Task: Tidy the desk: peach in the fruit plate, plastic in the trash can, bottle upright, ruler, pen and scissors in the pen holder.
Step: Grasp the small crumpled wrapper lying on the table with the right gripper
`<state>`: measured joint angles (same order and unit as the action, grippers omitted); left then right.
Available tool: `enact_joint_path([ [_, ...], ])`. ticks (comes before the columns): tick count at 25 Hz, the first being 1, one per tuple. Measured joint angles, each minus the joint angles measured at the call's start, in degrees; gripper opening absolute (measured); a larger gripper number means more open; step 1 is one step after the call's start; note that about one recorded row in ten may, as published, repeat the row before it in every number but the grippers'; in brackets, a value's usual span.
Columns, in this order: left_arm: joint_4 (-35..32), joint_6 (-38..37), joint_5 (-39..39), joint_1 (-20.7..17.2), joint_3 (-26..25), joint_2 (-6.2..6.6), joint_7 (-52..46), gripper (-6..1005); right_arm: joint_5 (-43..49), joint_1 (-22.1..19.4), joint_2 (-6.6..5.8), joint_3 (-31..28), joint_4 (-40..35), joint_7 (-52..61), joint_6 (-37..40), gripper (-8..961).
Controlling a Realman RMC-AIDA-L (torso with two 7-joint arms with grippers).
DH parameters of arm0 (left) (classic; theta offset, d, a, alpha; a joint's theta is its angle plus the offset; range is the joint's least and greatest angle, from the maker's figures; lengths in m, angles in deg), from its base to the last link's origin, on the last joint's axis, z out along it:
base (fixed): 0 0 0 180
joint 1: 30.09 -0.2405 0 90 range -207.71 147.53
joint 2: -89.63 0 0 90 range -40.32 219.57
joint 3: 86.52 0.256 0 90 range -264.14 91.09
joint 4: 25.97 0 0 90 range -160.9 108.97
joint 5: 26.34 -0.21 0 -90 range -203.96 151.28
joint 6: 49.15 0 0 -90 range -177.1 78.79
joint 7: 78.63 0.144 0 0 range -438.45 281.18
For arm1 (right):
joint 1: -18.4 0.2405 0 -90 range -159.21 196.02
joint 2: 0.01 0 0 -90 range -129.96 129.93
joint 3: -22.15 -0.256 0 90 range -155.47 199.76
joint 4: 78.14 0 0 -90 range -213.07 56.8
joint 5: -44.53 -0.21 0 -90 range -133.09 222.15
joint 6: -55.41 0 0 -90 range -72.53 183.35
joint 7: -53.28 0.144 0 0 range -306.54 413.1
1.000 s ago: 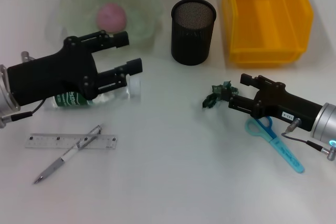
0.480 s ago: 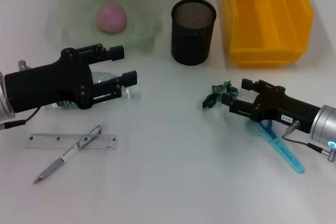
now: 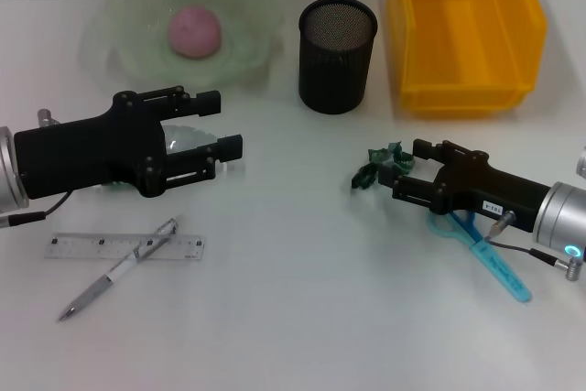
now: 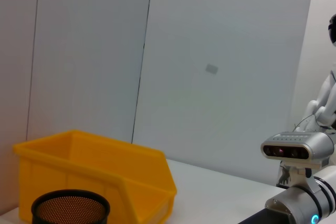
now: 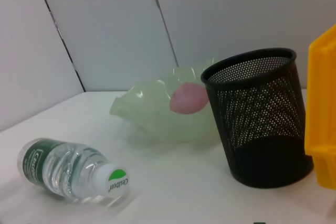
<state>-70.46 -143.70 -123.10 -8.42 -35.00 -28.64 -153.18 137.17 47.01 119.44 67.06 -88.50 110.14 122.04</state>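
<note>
Lower now than a second ago, your left gripper [image 3: 215, 123] lies near-horizontal over the lying bottle [image 3: 183, 141], fingers part open well above it, not yet clamped. Your right gripper [image 3: 409, 168] has crept forward to the green plastic [image 3: 374, 166], jaws parted wide with the scrap just at the tips, arm low above the scissors [image 3: 485, 254]. Peach [image 3: 194, 28] sits in the fruit plate [image 3: 128, 20]. Ruler [image 3: 78, 246] and pen [image 3: 119, 268] cross near you; pen holder [image 3: 337, 43] and trash can [image 3: 462, 25] stand beyond.
</note>
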Motion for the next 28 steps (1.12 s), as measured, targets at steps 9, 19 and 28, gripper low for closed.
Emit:
enact_joint_path([
  [9, 0.11, -0.01, 0.12, -0.03, 0.13, -0.12, 0.08, 640, 0.00, 1.45, 0.08, 0.71, 0.62, 0.00, -1.68, 755],
  [19, 0.08, -0.02, 0.29, -0.31, 0.08, -0.12, 0.19, 637, 0.00, 2.35, 0.08, 2.29, 1.16, -0.09, -3.41, 720],
  [28, -0.09, -0.06, 0.42, -0.52, 0.06, -0.18, 0.28, 635, -0.01, 2.42, 0.08, 3.09, 1.03, -0.06, -2.98, 637],
])
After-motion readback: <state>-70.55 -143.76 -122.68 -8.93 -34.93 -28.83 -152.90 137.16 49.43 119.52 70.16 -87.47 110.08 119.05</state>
